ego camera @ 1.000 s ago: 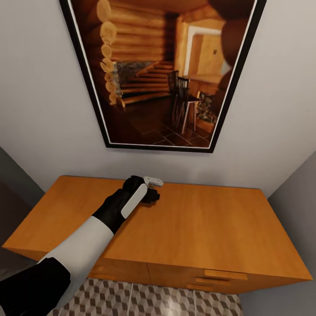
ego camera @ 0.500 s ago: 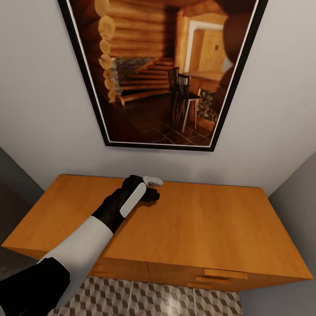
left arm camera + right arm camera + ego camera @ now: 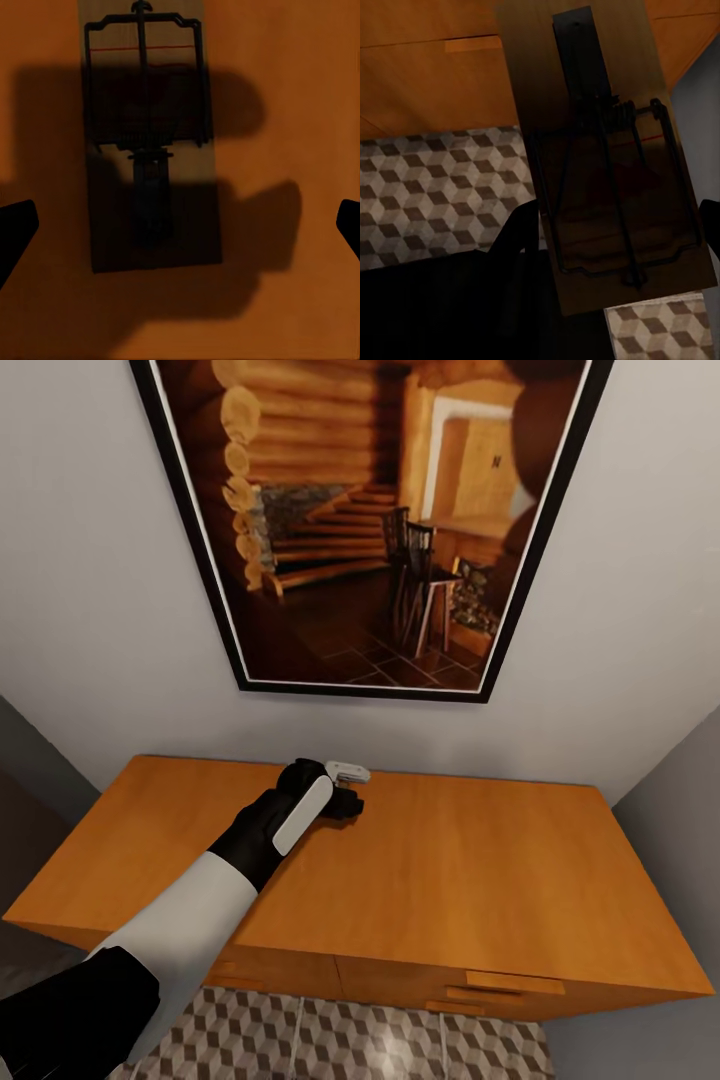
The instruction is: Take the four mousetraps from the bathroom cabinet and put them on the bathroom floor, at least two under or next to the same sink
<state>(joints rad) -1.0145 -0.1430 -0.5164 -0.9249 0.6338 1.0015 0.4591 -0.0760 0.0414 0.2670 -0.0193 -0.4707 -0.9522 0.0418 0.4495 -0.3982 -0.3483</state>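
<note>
- Below the framed cabin picture (image 3: 370,530), the low orange-brown wooden cabinet (image 3: 480,880) stands on cube-patterned tiled bathroom floor (image 3: 330,1045).
- On its top lies a flat brown wooden mousetrap (image 3: 154,142); the left gripper (image 3: 180,221) hovers wide open above it.
- The right gripper (image 3: 709,225) apparently grips another brown mousetrap (image 3: 600,161).
- Pickup step, I judge: lower, then close.

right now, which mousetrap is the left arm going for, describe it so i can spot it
Look at the orange-brown cabinet under the big framed picture. On its flat top, below the left gripper, lies a mousetrap: a flat brown wooden board with dark wire parts. The other mousetrap hangs above the patterned floor tiles in the right wrist view.
</note>
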